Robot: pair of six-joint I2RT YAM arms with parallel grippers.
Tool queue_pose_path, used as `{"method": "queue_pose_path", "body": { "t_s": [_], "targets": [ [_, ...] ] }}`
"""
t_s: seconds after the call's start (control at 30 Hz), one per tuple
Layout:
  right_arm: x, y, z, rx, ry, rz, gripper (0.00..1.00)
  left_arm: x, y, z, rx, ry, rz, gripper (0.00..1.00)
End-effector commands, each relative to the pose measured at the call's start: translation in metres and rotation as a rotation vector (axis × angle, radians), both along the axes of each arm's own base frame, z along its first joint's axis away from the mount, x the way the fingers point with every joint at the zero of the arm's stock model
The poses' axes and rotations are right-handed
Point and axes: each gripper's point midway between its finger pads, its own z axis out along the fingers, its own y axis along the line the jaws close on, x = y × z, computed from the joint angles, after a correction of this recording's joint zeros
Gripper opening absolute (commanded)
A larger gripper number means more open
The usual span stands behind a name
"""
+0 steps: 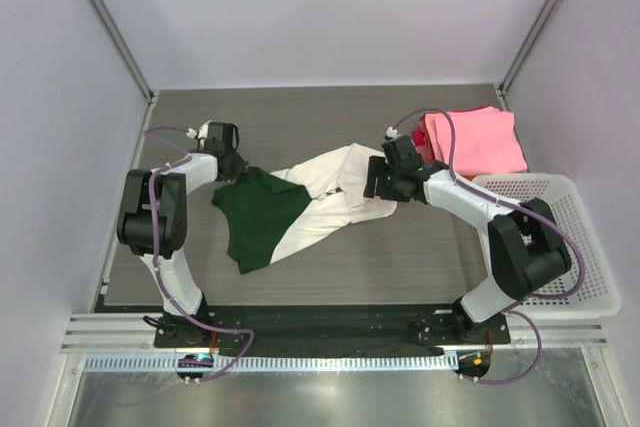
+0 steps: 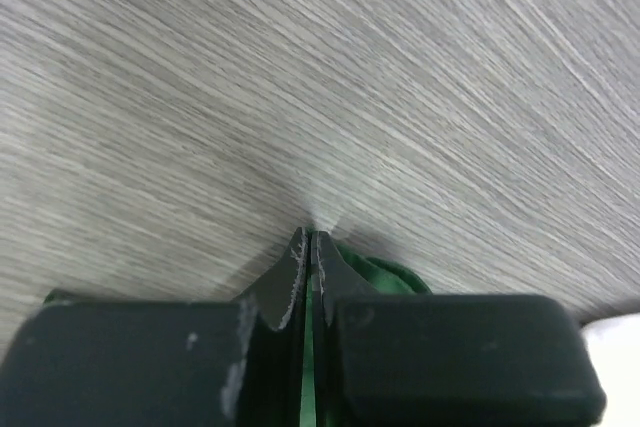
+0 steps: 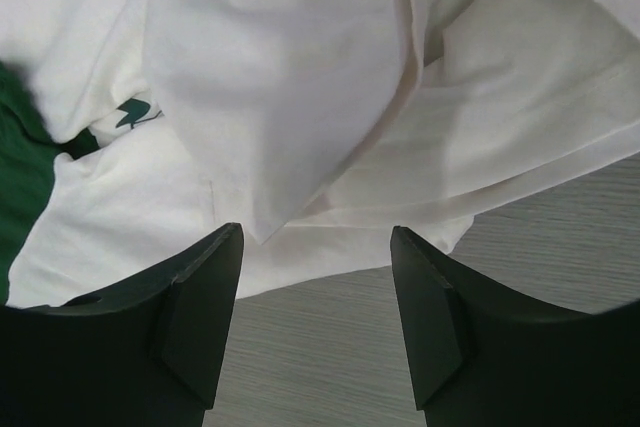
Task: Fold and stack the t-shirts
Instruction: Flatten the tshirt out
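Note:
A cream-white t-shirt point(image 1: 335, 187) with dark green parts point(image 1: 262, 219) lies crumpled across the middle of the table. My left gripper point(image 1: 232, 162) is at its upper left corner, shut on green cloth point(image 2: 385, 275) that shows between and beside its fingers. My right gripper point(image 1: 376, 179) is open at the shirt's right end, its fingers point(image 3: 205, 292) low over the white cloth just past its edge. Folded pink and red shirts point(image 1: 475, 139) lie stacked at the back right.
A white mesh basket point(image 1: 560, 237) stands at the right edge of the table point(image 1: 420, 247). Grey walls close the back and sides. The arm bases stand at the near edge.

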Motion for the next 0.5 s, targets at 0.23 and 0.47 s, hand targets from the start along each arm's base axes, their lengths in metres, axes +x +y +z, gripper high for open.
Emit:
{"method": "queue_pose_path", "body": {
  "t_s": [0.23, 0.47],
  "targets": [
    [0.029, 0.028, -0.003, 0.082, -0.006, 0.013, 0.49, -0.006, 0.005, 0.087, 0.012, -0.182, -0.006, 0.00],
    [0.055, 0.030, 0.022, 0.165, -0.042, -0.043, 0.01, -0.023, 0.000, 0.121, -0.015, -0.263, -0.004, 0.00]
  ]
}}
